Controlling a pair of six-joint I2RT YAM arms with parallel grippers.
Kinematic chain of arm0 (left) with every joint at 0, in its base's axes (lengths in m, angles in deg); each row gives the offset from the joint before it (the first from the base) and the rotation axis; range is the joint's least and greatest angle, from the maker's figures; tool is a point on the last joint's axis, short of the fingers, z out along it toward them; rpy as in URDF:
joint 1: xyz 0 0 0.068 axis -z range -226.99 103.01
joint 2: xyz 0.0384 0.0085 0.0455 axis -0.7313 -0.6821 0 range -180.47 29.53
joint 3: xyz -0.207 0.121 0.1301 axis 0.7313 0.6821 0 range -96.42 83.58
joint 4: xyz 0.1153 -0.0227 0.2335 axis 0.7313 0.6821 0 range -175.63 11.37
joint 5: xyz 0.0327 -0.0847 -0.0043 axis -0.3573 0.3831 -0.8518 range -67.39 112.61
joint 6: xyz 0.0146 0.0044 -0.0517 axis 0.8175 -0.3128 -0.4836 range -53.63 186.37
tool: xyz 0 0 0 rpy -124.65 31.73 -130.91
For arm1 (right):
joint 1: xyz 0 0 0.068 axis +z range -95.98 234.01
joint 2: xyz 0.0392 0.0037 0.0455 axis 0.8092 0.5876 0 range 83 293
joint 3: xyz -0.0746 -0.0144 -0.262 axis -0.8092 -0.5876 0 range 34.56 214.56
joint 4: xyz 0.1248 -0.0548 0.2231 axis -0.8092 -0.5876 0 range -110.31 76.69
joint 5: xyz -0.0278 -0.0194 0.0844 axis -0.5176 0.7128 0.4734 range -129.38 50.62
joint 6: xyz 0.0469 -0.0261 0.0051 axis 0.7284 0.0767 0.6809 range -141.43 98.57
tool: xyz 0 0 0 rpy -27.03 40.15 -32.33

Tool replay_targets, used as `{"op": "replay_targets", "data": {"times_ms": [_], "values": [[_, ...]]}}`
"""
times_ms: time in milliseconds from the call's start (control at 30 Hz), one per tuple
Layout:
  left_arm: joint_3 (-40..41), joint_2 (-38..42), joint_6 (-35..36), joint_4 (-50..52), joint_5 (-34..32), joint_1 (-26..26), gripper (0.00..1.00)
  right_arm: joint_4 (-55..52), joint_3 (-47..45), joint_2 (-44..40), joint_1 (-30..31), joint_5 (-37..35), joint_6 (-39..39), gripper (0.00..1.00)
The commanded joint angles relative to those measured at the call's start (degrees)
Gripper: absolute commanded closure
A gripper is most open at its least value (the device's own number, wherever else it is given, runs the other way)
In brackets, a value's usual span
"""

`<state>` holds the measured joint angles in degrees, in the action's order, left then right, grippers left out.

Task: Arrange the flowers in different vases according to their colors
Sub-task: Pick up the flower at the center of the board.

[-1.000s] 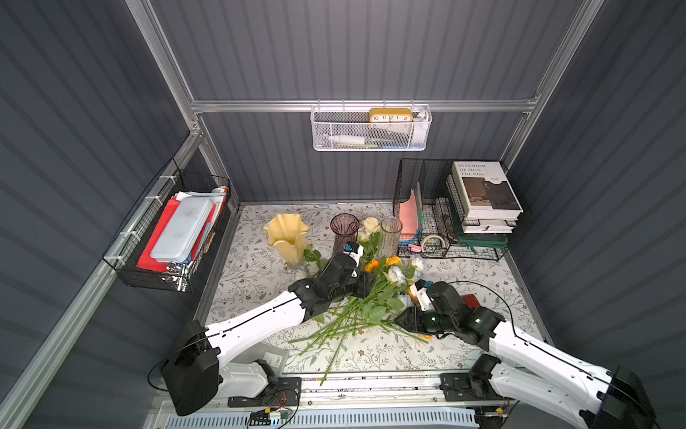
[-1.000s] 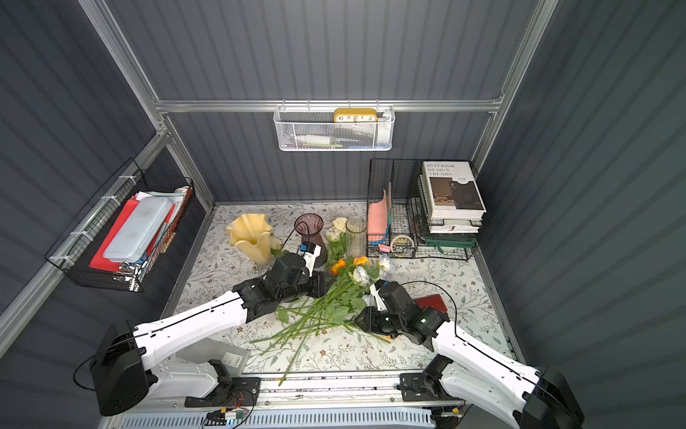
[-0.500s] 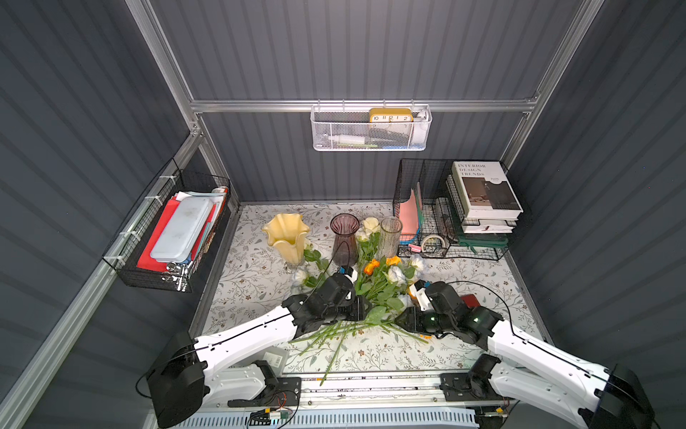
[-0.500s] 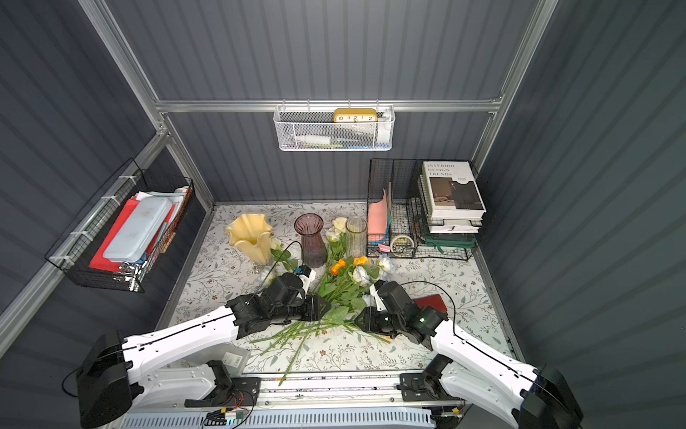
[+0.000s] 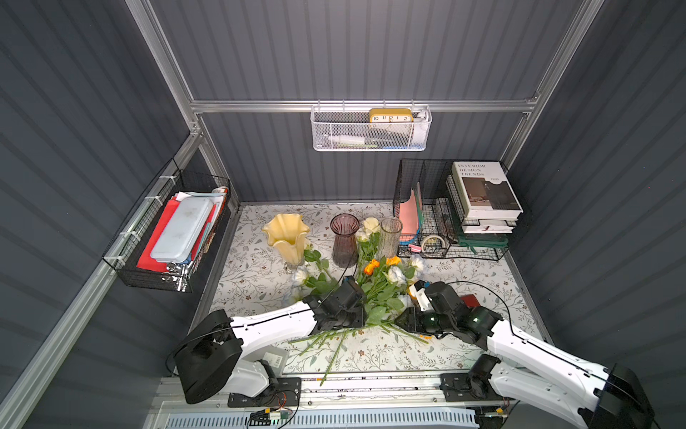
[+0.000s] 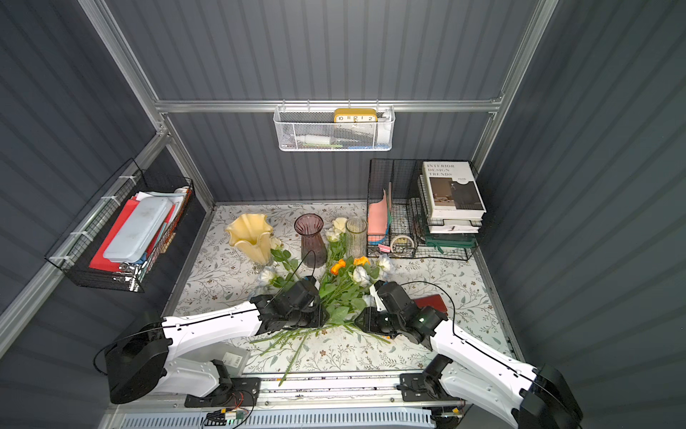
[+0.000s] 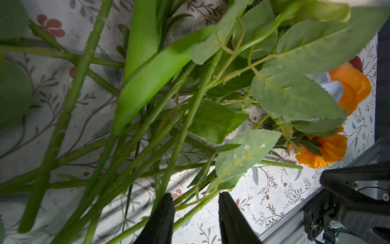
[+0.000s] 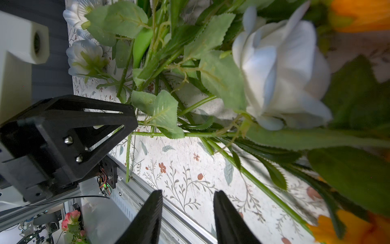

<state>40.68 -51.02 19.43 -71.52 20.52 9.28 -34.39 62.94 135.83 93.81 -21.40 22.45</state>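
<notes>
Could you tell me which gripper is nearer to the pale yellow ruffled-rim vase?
Left. The left gripper is at the green-stemmed flowers, in front of the pale yellow ruffled-rim vase; the right gripper lies farther off, across the flowers from it.

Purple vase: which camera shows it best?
Both top views alike: the purple vase stands upright, rim to base, between the yellow vase and clear vase. Neither wrist view shows it, only flowers and tablecloth.

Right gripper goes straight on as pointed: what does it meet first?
Likely the thin green leafy stem lying crosswise ahead of the right gripper, before the white rose; depth unclear.
</notes>
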Motion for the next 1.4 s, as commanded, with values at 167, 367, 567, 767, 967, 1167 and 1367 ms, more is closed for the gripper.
{"op": "replay_targets", "data": {"times_ms": [167,367,567,767,967,1167,1367], "values": [[-0.4,2.9,-3.1,4.6,-4.8,0.2,0.64,-0.2,-1.1,-0.3,-0.3,0.3,-0.2,0.55],[-1.4,3.2,-3.0,5.3,-6.1,0.3,0.64,0.4,-1.1,0.4,-0.2,0.6,-0.3,0.55],[-0.5,-1.5,-2.8,4.5,-6.4,0.3,0.64,0.2,-1.5,0.3,-0.3,0.6,-0.3,0.55],[-1.5,-5.1,-2.0,2.1,-7.2,0.6,0.69,0.4,-1.5,0.1,-0.3,0.5,-0.2,0.55],[-4.9,-4.9,-0.9,2.3,-9.5,1.0,0.81,0.4,-1.6,0.0,-0.2,0.5,0.0,0.55],[-7.1,-3.3,0.7,3.8,-11.7,1.5,0.91,0.8,-1.8,0.2,-0.2,0.7,0.0,0.55],[-9.2,0.1,2.6,5.6,-14.3,2.2,0.94,1.2,-1.9,0.4,-0.3,0.7,0.1,0.55]]}}
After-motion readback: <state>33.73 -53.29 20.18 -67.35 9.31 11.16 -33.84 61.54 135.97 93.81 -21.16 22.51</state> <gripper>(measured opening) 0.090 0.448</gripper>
